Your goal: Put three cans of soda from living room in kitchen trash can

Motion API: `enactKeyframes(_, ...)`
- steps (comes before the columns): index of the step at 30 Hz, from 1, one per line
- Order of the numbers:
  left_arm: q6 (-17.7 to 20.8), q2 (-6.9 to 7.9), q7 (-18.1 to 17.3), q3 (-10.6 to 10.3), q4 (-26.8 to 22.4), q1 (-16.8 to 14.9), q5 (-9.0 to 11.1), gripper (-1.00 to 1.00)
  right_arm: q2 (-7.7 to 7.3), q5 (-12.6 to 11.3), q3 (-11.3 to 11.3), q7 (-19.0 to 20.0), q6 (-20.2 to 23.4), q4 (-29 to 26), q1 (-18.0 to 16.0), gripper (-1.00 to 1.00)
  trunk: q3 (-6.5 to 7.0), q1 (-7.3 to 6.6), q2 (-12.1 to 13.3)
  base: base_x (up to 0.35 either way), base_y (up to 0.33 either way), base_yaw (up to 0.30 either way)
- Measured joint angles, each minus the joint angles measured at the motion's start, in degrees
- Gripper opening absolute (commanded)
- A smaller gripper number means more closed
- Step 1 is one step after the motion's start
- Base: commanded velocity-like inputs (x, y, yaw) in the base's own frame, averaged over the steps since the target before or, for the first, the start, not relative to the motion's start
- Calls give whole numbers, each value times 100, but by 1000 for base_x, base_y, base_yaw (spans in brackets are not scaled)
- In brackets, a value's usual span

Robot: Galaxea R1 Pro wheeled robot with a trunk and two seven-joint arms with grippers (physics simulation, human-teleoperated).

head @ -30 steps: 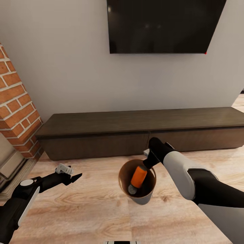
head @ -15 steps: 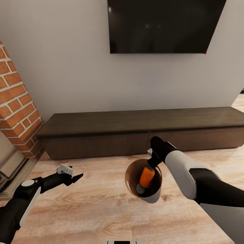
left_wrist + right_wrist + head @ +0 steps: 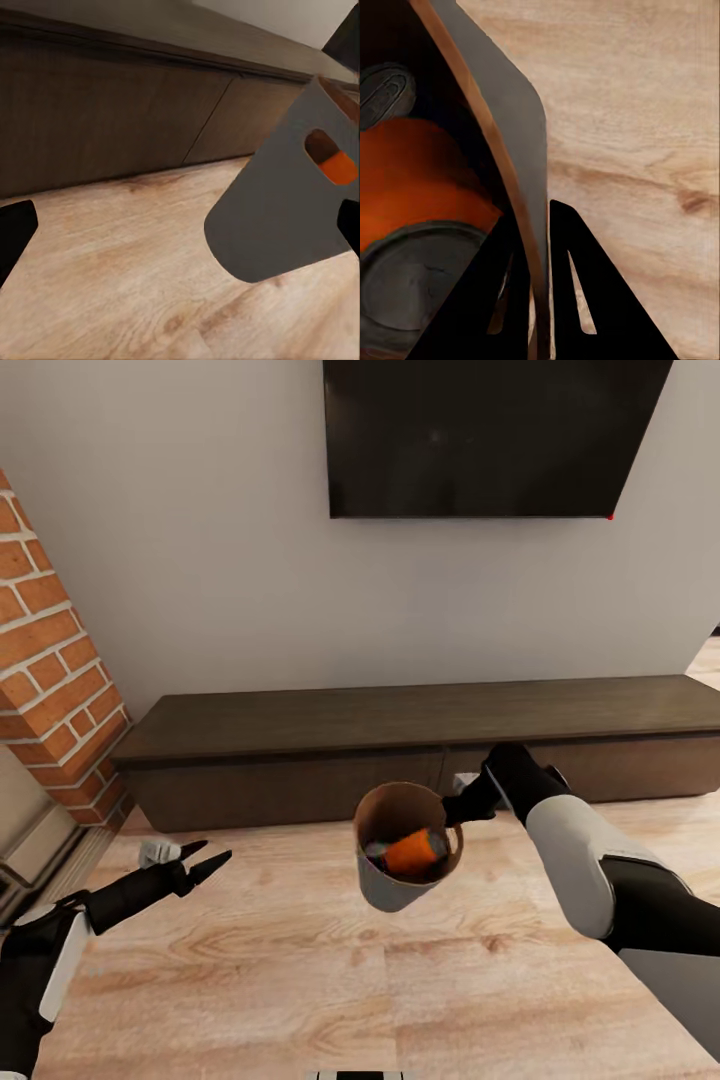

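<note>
The tash can (image 3: 388,888), pale grey outside and brown inside, hangs tilted above the wood floor. My right gripper (image 3: 462,807) is shut on its rim, one finger inside the wall and one outside, as the right wrist view shows (image 3: 536,225). An orange can of soda (image 3: 415,852) lies on its side in the bin, with a bluish can (image 3: 377,850) partly visible beside it. Up close, the orange can (image 3: 420,172) sits between two grey can tops. My left gripper (image 3: 200,860) is open and empty, low at the left, facing the tash can (image 3: 285,202).
A long low dark-brown cabinet (image 3: 420,745) runs along the wall just behind the bin, under a black TV (image 3: 490,435). A red-brick fireplace (image 3: 50,670) stands at the left. Light wood floor (image 3: 300,980) stretches in front of me.
The bin has swung up and to the left and tipped, and the orange can inside has rolled onto its side. My left arm has shifted slightly further left. The view shifted slightly.
</note>
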Motion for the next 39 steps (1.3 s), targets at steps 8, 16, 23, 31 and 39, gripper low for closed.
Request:
enactKeyframes(8,8,-2,-56,445,8,1,135,100,-88,596,131,220,-91,-7,1,-100,-1,1,0,0,0,0)
enactKeyframes(16,4,8,-54,477,17,1,288,100,-94,651,139,233,-113,-10,1,-100,-1,1,0,0,0,0)
enactKeyframes(23,0,8,-44,497,24,1,289,100,-139,481,105,243,-55,-11,2,-100,-1,0,0,0,3,0)
enactKeyframes(31,13,8,-27,488,25,1,272,100,-151,455,97,246,-43,-11,7,-100,0,0,0,-86,154,0)
enactKeyframes(39,27,4,19,482,32,1,231,100,-222,508,112,247,-62,-9,9,-100,-1,0,0,-146,239,0)
